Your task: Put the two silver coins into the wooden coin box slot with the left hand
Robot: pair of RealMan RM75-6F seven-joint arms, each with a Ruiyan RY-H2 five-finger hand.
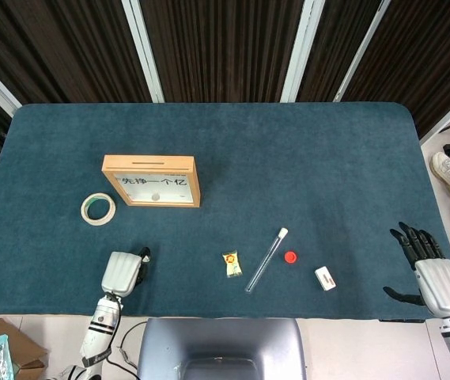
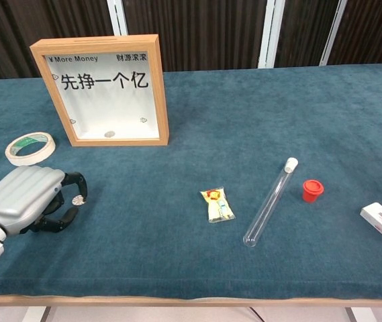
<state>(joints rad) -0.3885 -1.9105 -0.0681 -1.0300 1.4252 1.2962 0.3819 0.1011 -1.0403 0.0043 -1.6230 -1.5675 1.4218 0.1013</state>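
Fingers (image 2: 70, 180) of the left hand (image 2: 23, 198) curl around a coin (image 2: 78, 199) at their tips, low over the worktop (image 2: 197, 268), probably securing it for the box (image 2: 103, 90) beyond, while the right hand (image 1: 434, 273) lies spread, holding nothing.

At lower left, the left hand (image 2: 26, 200) seems to pinch a silver coin (image 2: 78, 199). The wooden coin box (image 2: 103, 90) stands at upper left, another coin (image 2: 110, 134) inside.
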